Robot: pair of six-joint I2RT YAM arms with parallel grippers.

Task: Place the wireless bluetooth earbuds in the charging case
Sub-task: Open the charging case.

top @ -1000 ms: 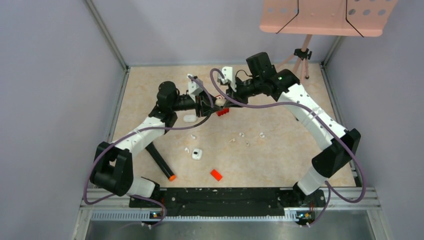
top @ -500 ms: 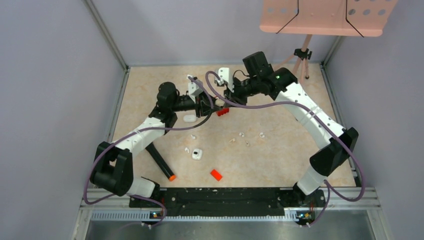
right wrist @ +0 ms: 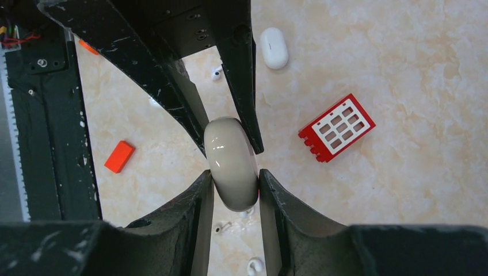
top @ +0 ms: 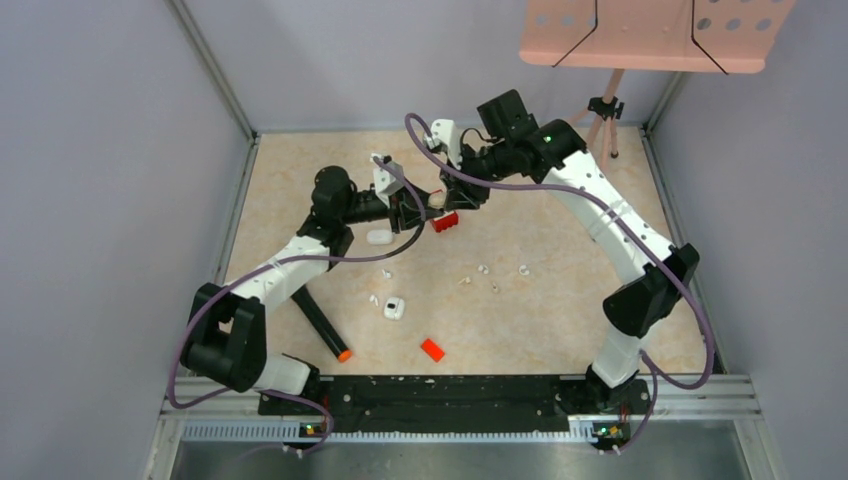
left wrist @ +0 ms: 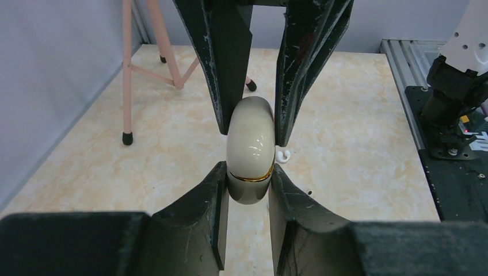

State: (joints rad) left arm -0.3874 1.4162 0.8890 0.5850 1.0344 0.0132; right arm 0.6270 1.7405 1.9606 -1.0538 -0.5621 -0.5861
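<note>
Left wrist view: closed, glossy cream oval plastic charging case (left wrist: 248, 150) held aloft, fingers of the left gripper (left wrist: 248, 169) pinching below its gold seam, those of the right gripper (right wrist: 235, 174) above. Tiny white earbuds (top: 484, 269) lie scattered on the beige surface (top: 560, 300). Next move, likely: prising the lid open.

table (top: 560, 330) | red block (top: 445, 221) | orange chip (top: 432, 349) | earbuds (top: 523, 269) | white case (top: 394, 308) | black marker (top: 320, 322)

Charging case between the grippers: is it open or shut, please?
Shut: the charging case shows both halves meeting at the gold seam, no gap.
</note>
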